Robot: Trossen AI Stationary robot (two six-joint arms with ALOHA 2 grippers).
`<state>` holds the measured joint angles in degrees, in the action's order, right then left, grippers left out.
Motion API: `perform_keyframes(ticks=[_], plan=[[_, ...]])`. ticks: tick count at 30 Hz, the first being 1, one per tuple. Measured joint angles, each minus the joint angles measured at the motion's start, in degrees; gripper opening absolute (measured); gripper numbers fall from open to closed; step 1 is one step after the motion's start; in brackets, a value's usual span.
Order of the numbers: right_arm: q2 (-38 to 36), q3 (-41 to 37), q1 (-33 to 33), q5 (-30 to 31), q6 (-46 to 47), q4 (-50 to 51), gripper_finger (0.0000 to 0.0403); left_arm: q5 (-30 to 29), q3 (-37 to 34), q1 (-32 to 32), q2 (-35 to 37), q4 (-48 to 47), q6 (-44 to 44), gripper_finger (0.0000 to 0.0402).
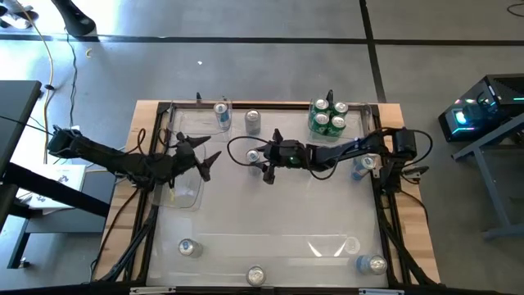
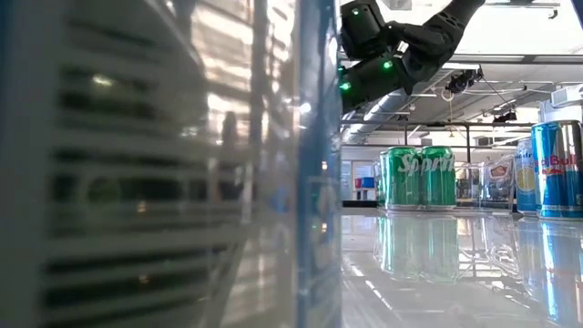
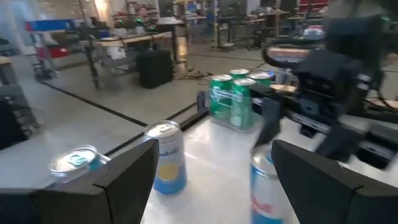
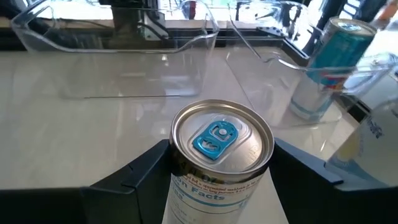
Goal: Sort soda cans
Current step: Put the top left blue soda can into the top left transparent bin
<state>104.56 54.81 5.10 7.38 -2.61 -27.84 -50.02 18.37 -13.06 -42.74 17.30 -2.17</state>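
A soda can (image 4: 222, 146) with a silver top and blue tab stands upright between the fingers of my right gripper (image 4: 222, 155), which is shut on it near the table's middle (image 1: 260, 158). My left gripper (image 1: 206, 161) hovers open to the left of it, over a clear tray (image 1: 187, 187), with nothing between its fingers (image 3: 217, 186). Several green cans (image 1: 327, 119) stand grouped at the far right. Two more cans (image 1: 222, 111) (image 1: 252, 120) stand at the far edge. The left wrist view shows the held can (image 3: 266, 186) under the right arm. My right gripper pinches the can's upper side wall (image 4: 177, 180) between its two fingers, just below the rim. The fingers come from the table's right, slanting slightly down. The can stays upright. Its base is out of frame, so I cannot tell whether it rests on the table.
A can (image 1: 364, 165) stands beside the right arm. Three cans (image 1: 188, 247) (image 1: 256, 276) (image 1: 372, 264) stand near the front edge, by a long clear tray (image 1: 327, 246). A blurred can (image 2: 164, 164) close to the camera fills the low view's left half.
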Motion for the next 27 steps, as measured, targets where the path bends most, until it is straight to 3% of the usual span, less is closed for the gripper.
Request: perform_keyframes(ticks=[8, 20, 27], plan=[[0.6, 0.1, 0.2, -2.2, -0.7, 0.1, 0.0239, 0.6, 0.0, 0.8, -0.1, 0.1, -0.1, 0.031], [1.1, -0.3, 1.5, -15.1, 2.4, 4.4, 0.0287, 3.6, 0.0, 0.8, -0.1, -0.5, -0.3, 0.031], [1.0, -0.2, 1.5, -12.9, 0.2, 6.9, 0.0296, 7.1, 0.0, 0.7, -0.3, -1.1, -0.6, 0.031]])
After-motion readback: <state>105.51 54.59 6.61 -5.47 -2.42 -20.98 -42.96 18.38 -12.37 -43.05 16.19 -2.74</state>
